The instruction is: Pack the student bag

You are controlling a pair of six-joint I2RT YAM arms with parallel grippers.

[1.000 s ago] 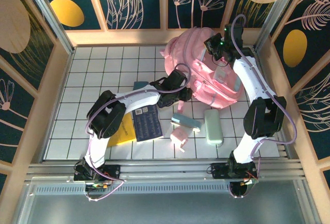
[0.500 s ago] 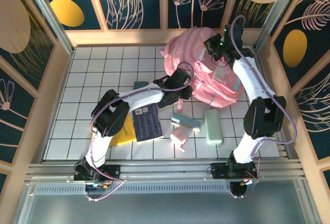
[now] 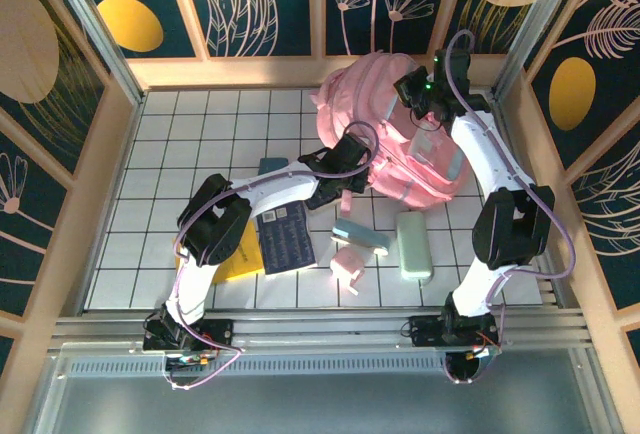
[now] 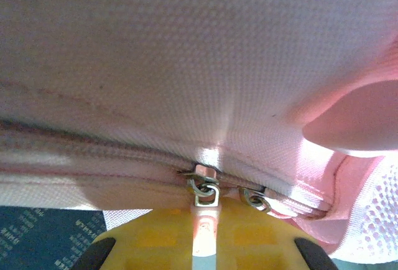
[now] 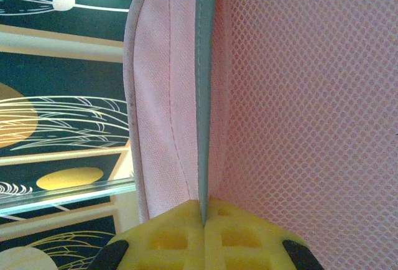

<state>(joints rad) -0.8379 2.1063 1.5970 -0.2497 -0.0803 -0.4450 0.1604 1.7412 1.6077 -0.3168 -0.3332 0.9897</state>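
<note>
While the packing itself has yet to begin, the overhead view shows the large pink fabric student bag [image 3: 375,94] lying at the back of the white tiled surface [image 3: 200,134], just right of centre, with the left claw [image 3: 356,174] at its near-left edge and the right claw [image 3: 426,106] on its top. A dark blue patterned notebook [image 3: 285,239], a mint green case [image 3: 413,244] and a small pink box [image 3: 350,264] wait nearer, apart from the bag. From above, neither grip can be read. The left wrist view supplies it: the left claw [image 4: 204,245] is pinched narrow on the pale tab of a metal zipper pull [image 4: 204,194], a second slider [image 4: 255,198] just to its right on the closed zip. The right wrist view shows the right claw [image 5: 203,229] clamped shut on the bag's grey-blue edge trim [image 5: 203,96], pink mesh [image 5: 311,96] beside it. The step looks like opening the zip; it should go best if the pull is drawn along the line of the teeth rather than away from the fabric, while the right claw anchors the bag taut.
</note>
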